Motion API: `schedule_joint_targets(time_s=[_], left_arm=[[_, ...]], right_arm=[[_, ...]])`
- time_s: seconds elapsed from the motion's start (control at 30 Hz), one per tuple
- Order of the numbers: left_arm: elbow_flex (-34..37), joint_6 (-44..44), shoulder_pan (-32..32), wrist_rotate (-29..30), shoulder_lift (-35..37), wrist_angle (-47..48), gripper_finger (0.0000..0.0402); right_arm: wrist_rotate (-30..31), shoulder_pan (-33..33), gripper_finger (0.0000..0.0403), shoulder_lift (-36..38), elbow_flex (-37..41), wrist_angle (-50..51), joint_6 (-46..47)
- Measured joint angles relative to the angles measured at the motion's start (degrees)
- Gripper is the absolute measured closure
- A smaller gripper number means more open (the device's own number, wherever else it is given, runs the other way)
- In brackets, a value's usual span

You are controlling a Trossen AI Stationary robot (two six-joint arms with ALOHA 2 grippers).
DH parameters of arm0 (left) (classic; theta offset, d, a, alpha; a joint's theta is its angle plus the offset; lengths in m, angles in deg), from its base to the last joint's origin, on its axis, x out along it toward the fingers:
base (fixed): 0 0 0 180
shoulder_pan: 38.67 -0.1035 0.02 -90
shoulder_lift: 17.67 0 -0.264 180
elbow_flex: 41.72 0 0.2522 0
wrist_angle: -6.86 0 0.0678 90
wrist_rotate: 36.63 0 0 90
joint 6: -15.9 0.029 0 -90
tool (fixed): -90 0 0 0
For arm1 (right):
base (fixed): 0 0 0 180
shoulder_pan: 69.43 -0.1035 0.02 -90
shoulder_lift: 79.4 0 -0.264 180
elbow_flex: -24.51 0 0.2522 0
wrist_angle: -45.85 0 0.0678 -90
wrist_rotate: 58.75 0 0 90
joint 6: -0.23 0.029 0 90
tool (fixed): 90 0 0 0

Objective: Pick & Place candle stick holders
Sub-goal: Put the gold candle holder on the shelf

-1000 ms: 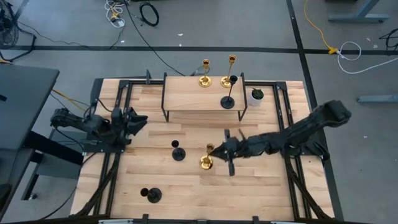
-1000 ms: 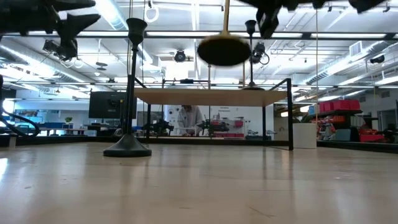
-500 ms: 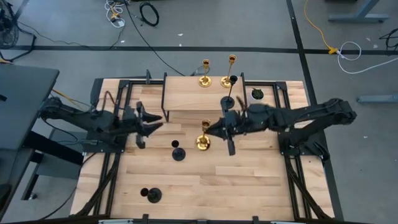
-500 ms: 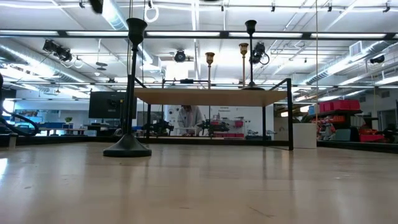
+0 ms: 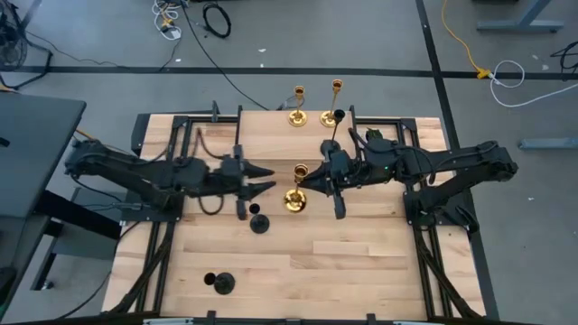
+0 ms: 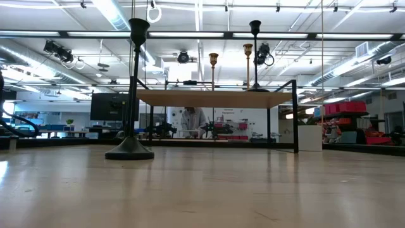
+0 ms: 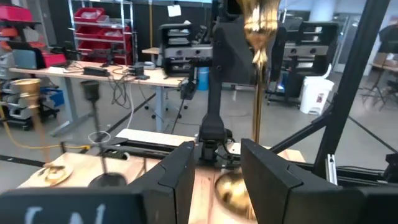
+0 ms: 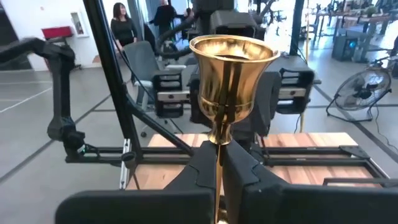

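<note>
My right gripper (image 5: 305,184) is shut on a gold candle stick holder (image 5: 295,191) above the table's middle; its cup (image 8: 233,62) fills the right wrist view. My left gripper (image 5: 264,180) is open, just left of that holder, whose stem (image 7: 256,99) and base (image 7: 231,190) show beyond its fingers. Two gold holders (image 5: 298,116) (image 5: 330,114) and a black one (image 5: 331,144) stand on their bases on a raised wooden shelf (image 5: 271,140). Two black holders (image 5: 259,222) (image 5: 219,282) stand on the table. My right gripper pinches the gold holder's thin stem (image 8: 219,152) between its two fingers, a little below the cup. The fingers come level from the table's right and lie across the stem. The holder stands upright in the hold, lifted clear of the table.
The shelf's dark legs (image 6: 295,117) stand on the table at the far side. The nearer black holder (image 6: 131,88) looms tall in the low view. The wooden table (image 5: 361,262) is bare at the near right. A person shows in the room behind (image 8: 119,18).
My right gripper has carried the gold holder up and toward the table's far edge, keeping it upright. My left gripper has reached toward the table's right, from the left edge to just beside the gold holder.
</note>
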Motion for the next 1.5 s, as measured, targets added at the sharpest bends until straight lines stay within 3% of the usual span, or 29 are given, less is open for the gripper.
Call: schedule_joint_targets(time_s=[0.13,0.3,0.57,0.93,1.5], left_arm=[[-5.5,0.0,-1.4,-1.2,-6.2,1.8,0.0264],[-10.7,-0.5,-2.6,-2.6,-11.9,4.4,0.0227],[-13.3,-0.8,-2.6,-4.9,-15.2,4.4,0.0177],[-13.2,-3.9,-2.0,-6.5,-10.6,13.3,0.0183],[-13.2,-1.6,-0.9,-4.2,-14.2,3.7,0.0184]], right_arm=[[0.0,0.0,0.0402,0.0,0.0,0.1,0.0],[0.0,0.0,0.0402,0.0,0.0,0.8,0.0],[-0.5,-0.1,0.0401,0.0,0.0,2.1,0.2],[0.5,0.0,0.0401,0.0,0.0,2.8,0.0],[0.2,0.0,0.0401,0.0,0.0,1.7,-0.2]])
